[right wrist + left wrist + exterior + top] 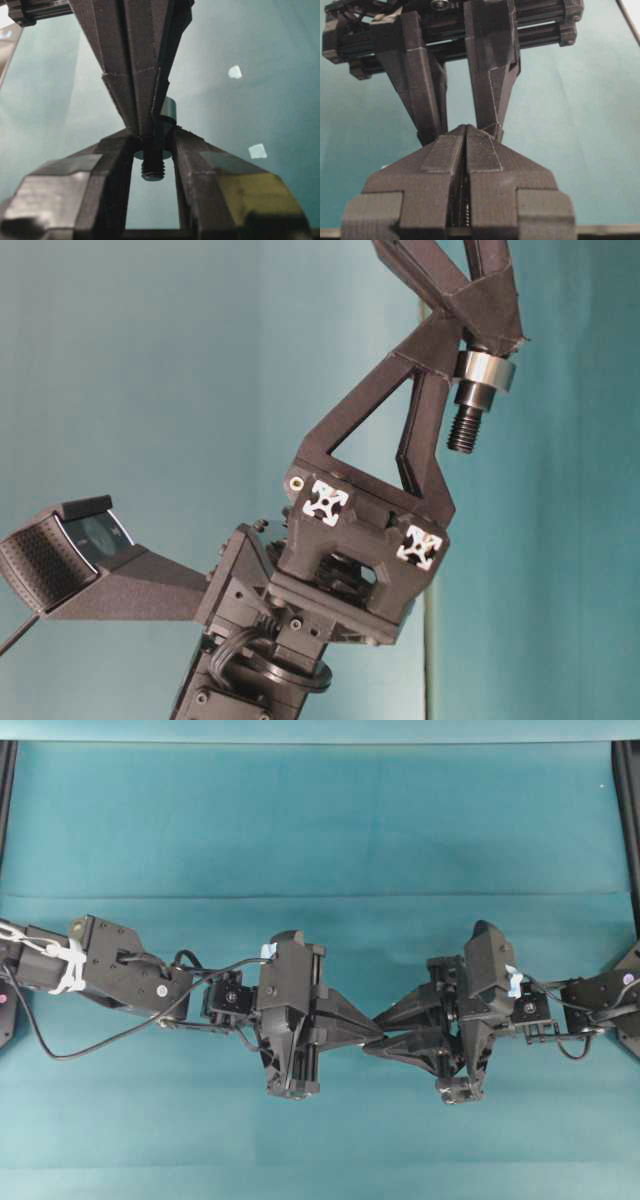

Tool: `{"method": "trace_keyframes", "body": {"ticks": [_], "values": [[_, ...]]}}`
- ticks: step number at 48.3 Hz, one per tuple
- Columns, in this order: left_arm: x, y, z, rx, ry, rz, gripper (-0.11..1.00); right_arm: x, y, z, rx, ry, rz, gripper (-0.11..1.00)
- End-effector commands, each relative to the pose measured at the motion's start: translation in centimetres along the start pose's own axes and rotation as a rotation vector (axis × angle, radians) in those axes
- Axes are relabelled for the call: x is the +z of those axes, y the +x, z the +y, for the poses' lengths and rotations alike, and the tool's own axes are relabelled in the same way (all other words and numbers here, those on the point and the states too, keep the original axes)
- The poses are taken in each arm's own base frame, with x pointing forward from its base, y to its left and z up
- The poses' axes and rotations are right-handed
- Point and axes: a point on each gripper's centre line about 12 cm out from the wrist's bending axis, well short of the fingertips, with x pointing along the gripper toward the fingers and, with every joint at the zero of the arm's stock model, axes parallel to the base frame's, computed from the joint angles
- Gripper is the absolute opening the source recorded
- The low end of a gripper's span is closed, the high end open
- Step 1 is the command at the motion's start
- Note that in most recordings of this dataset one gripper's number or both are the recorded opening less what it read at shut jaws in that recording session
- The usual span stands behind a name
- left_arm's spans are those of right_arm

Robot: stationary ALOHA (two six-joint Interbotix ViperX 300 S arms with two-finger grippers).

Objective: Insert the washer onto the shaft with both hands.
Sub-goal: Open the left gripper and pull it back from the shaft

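Beware of the washer [487,370] sliding down off the threaded end of the shaft [463,425], pinched narrowly in the right gripper [152,145] above the tabletop [320,820]. Watch also for a jolt from the fully closed left gripper [466,131] alongside; it isn't gripping anything.

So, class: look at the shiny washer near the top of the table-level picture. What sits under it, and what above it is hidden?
Under the washer the shaft hangs out, ending in a dark threaded tip. Above it, black gripper fingers cover the shaft's upper end.
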Motion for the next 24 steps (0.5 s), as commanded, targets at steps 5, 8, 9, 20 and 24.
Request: {"method": "trace_keyframes", "body": {"ticks": [5,8,9,20,24], "values": [[1.6,-0.7,0.0,-0.001,0.0,-0.043,0.01,0.3,0.1,0.2,-0.002,-0.006,0.009,0.0],[2.1,-1.2,0.1,0.001,0.001,-0.056,0.01,0.0,0.1,0.0,-0.011,-0.006,0.035,0.0],[2.3,-1.3,0.1,0.001,0.001,-0.06,0.01,0.0,0.1,0.1,-0.011,-0.006,0.04,0.0],[2.6,-3.1,0.0,0.0,-0.004,-0.054,0.01,-0.3,0.0,0.0,-0.015,-0.009,0.057,0.0],[2.0,-4.0,0.0,0.004,-0.004,-0.011,0.01,-0.3,0.0,0.0,-0.016,-0.006,0.056,0.0]]}}
